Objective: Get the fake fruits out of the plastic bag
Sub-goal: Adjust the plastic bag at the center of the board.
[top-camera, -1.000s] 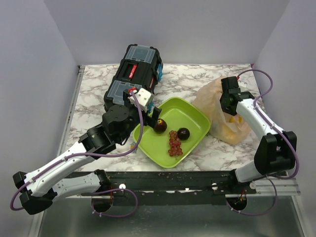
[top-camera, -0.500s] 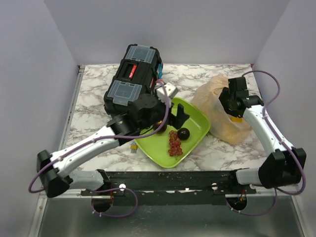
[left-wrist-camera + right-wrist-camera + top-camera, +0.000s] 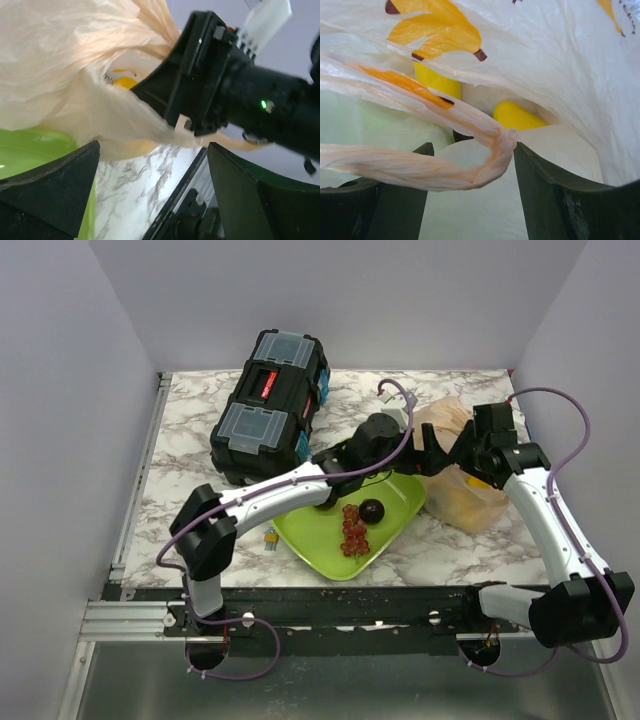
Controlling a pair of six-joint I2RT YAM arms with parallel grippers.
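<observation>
Peach plastic bag (image 3: 452, 468) mouth away from green tray (image 3: 330, 540).

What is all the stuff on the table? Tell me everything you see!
Plastic bag: one, peach-orange, right side, beside the tray.
Yellow fruits: at least two, inside the bag.
Tray: one, lime green, middle.
Maroon fruits: one clearly seen, another half hidden by an arm, on the tray.
Grape bunch: one, red, on the tray.
Toolbox: one, black, back left.
Left claw: open, at the bag.
Right claw: part open, around the bag's twisted edge.
</observation>
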